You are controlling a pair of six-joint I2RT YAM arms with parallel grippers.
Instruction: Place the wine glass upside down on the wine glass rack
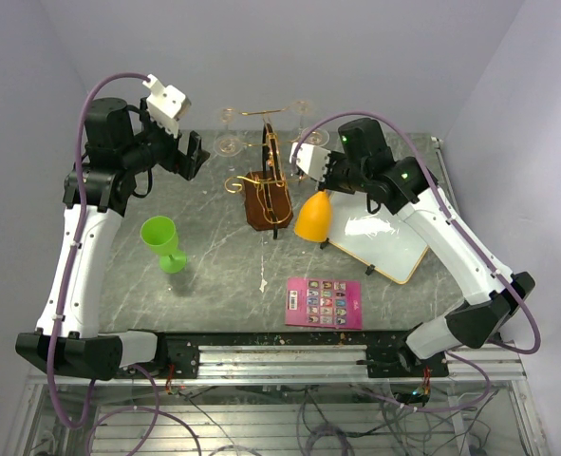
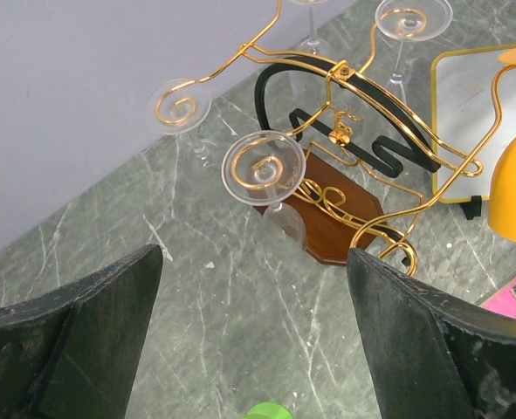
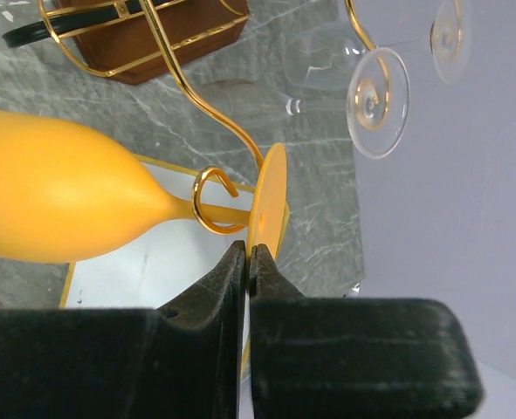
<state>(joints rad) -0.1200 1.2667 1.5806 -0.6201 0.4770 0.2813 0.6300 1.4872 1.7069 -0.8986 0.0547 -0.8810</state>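
The gold wire wine glass rack (image 1: 271,176) stands on its brown wooden base at the table's middle back; it also shows in the left wrist view (image 2: 354,96). An orange wine glass (image 1: 313,218) hangs bowl-down at the rack's right side. In the right wrist view its stem sits inside a curled gold arm end (image 3: 212,208), with its bowl (image 3: 57,205) to the left. My right gripper (image 3: 247,251) is shut on the rim of the glass's foot (image 3: 271,196); it also shows in the top view (image 1: 308,166). My left gripper (image 2: 253,255) (image 1: 193,157) is open and empty above the table, left of the rack.
A green wine glass (image 1: 163,239) stands upright at the left; its rim shows in the left wrist view (image 2: 266,410). Clear glasses (image 2: 264,163) hang upside down on the rack. A framed white board (image 1: 384,242) lies right of the rack. A pink card (image 1: 325,302) lies near the front.
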